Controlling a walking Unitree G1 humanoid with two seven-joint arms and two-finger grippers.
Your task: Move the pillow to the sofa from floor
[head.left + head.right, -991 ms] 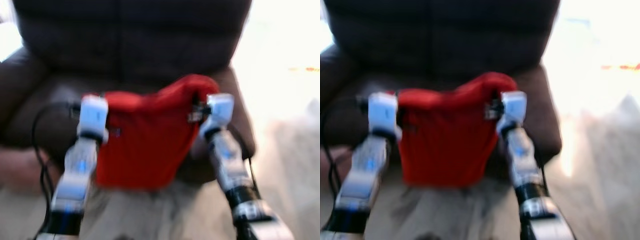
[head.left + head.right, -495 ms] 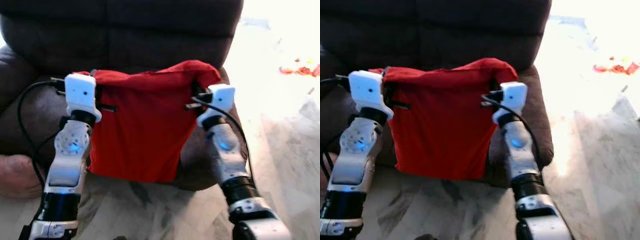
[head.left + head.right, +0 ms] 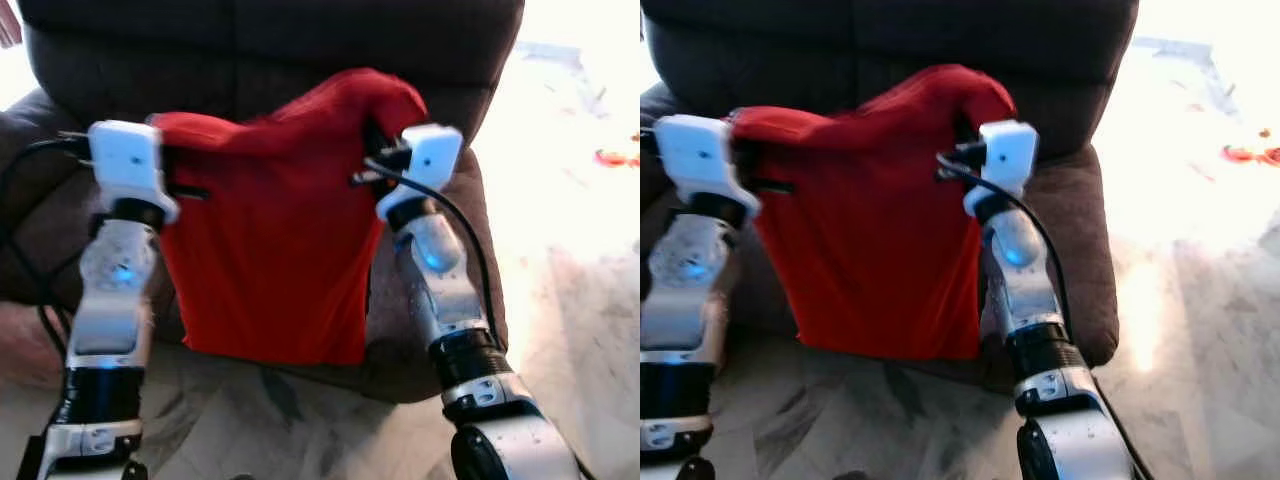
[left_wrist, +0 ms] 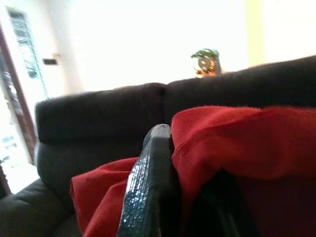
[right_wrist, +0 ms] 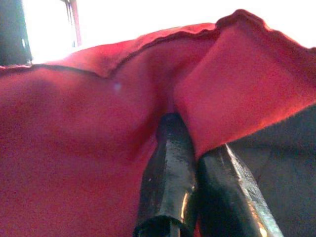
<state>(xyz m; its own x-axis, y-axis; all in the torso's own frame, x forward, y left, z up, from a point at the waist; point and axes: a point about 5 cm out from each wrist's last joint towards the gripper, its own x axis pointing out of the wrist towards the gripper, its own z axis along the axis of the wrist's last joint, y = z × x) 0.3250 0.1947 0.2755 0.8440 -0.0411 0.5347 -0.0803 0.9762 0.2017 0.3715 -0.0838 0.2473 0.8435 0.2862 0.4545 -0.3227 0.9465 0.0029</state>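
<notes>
**Pillow lifted, not yet on sofa**

Red pillow (image 3: pixel 275 250) is off the floor, hanging in the air in front of the dark sofa (image 3: pixel 300 50) seat. Left gripper (image 4: pixel 170 163) is clamped on its top left corner, right gripper (image 5: pixel 195 163) on the top right corner. Left to do, I judge: carry forward, set on the seat, release. No containers in view.

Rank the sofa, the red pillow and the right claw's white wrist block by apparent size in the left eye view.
1. Sofa, largest.
2. Red pillow.
3. White wrist block, smallest, though nearer the camera than the sofa.
</notes>
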